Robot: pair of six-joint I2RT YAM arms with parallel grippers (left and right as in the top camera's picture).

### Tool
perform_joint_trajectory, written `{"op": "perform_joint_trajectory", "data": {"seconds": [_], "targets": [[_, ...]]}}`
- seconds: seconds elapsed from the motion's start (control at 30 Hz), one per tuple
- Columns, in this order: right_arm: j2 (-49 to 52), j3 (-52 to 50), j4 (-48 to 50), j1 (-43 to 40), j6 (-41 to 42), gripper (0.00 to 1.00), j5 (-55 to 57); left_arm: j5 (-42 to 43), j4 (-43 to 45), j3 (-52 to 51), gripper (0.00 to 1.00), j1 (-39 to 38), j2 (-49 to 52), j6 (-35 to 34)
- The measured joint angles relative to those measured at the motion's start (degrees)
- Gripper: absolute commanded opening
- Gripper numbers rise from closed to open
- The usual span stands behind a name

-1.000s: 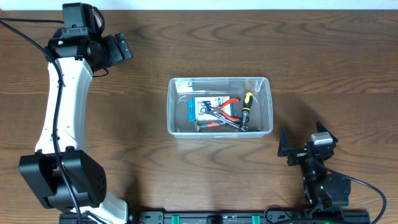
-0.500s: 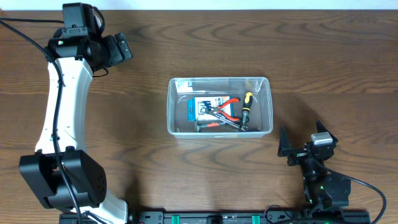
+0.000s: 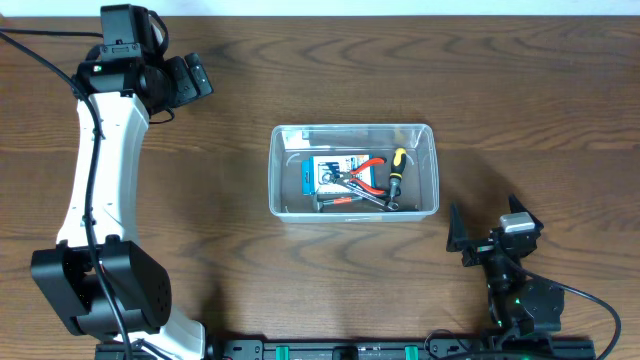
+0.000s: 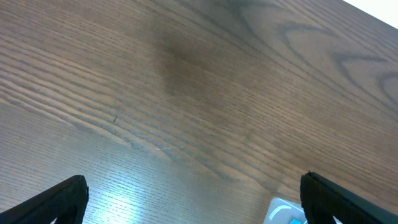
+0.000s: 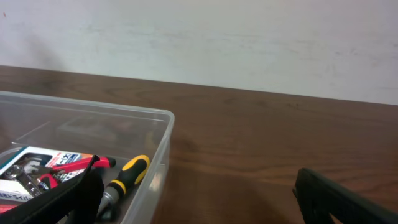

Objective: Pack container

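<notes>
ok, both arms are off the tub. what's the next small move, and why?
Probably no reach at all: I'd park both arms and treat packing as done. The pliers, screwdriver and blue-and-white box lie inside the container. Nothing else to pack shows on the table. The left gripper and right gripper are open, empty and apart from it.

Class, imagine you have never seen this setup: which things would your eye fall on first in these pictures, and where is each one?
First comes the clear container in the middle of the table, holding red-handled pliers, a yellow-and-black screwdriver and a blue-and-white box. Then come the left gripper, open at the far left corner, and the right gripper, open at the near right, both empty.
</notes>
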Motion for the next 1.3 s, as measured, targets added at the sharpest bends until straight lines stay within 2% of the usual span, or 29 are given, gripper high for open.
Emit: {"op": "perform_joint_trajectory", "data": {"seconds": [0.57, 0.77, 0.93, 1.3], "targets": [[0.0, 0.0, 0.0, 0.0, 0.0, 0.99, 0.0, -0.55, 0.0, 0.0, 0.98, 0.0, 0.0, 0.0], [0.0, 0.0, 0.0, 0.0, 0.0, 0.99, 0.0, -3.08, 1.03, 0.0, 0.98, 0.02, -2.29, -0.02], [-0.02, 0.0, 0.0, 0.0, 0.0, 0.99, -0.02, -5.31, 4.31, 0.0, 0.98, 0.04, -11.67, 0.0], [-0.07, 0.0, -0.02, 0.0, 0.0, 0.99, -0.17, -9.94, 4.83, 0.0, 0.98, 0.04, -37.07, -0.02]]}}
